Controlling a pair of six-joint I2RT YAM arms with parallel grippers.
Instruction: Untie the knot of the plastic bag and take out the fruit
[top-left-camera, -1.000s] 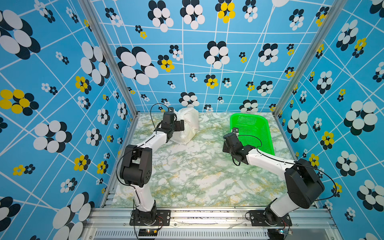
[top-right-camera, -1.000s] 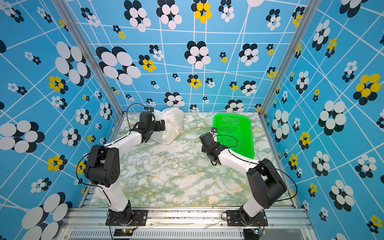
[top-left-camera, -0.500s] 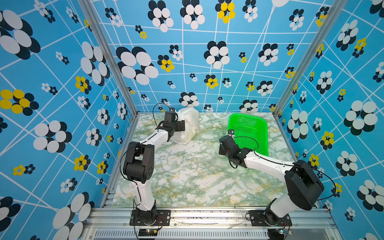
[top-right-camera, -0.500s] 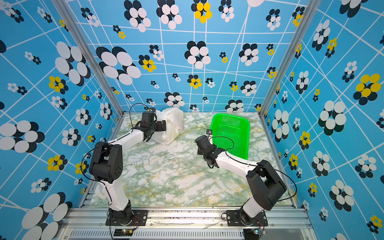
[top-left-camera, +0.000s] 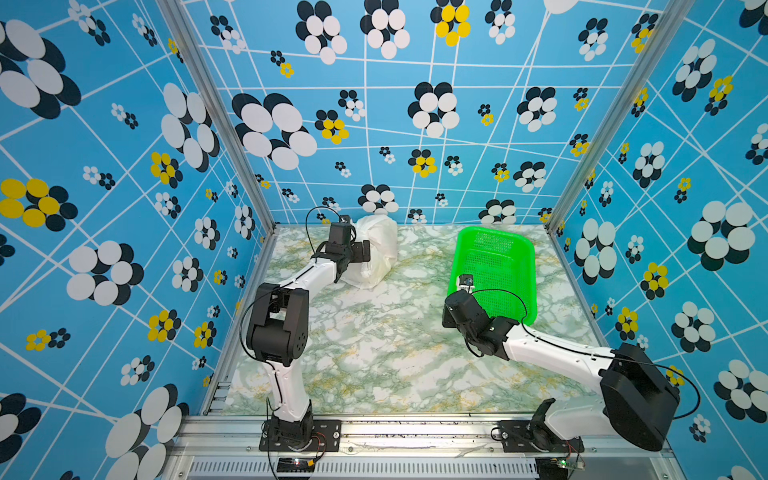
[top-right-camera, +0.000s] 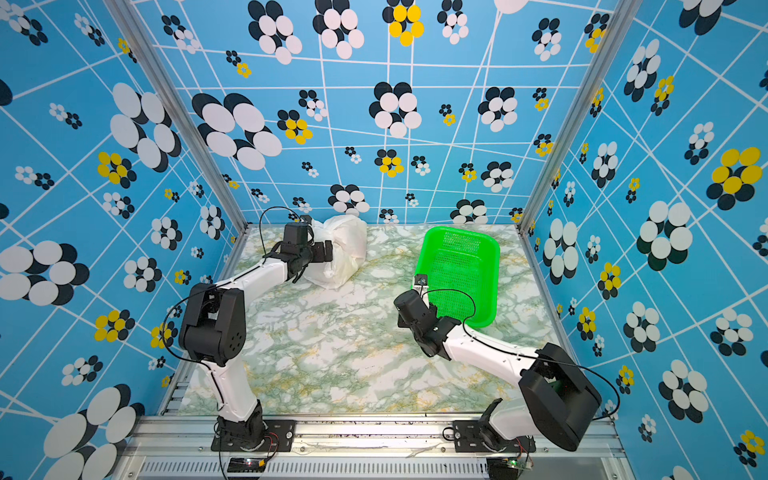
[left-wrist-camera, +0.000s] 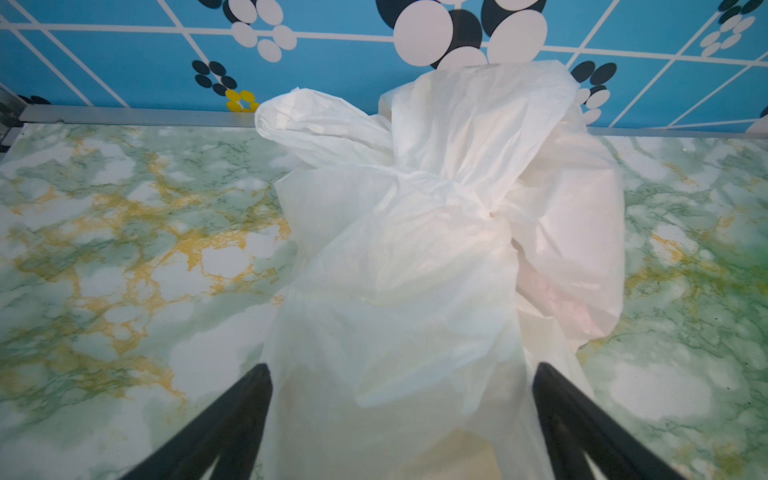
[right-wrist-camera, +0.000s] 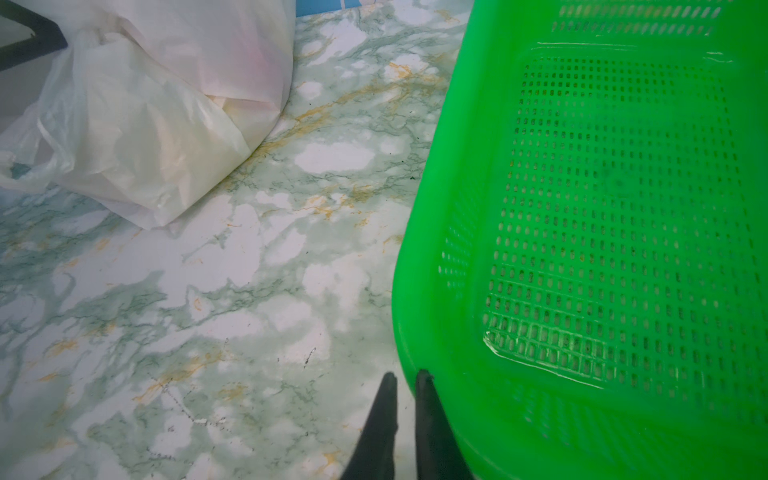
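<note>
Plastic bag between wide-apart jaws of left tool

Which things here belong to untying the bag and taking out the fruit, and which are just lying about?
Belong to the job: plastic bag; knot; fruit, hidden inside the bag.

Not in the job as worded: green basket; marble table.

i see the plastic bag as thin, crinkly film, milky and half see-through with a soft sheen. the basket is glossy green plastic, pierced like mesh. the table looks smooth, marble-printed, faintly shiny. the frame rail is bare brushed metal. the right arm has a glossy white shell, matt black joints.
</note>
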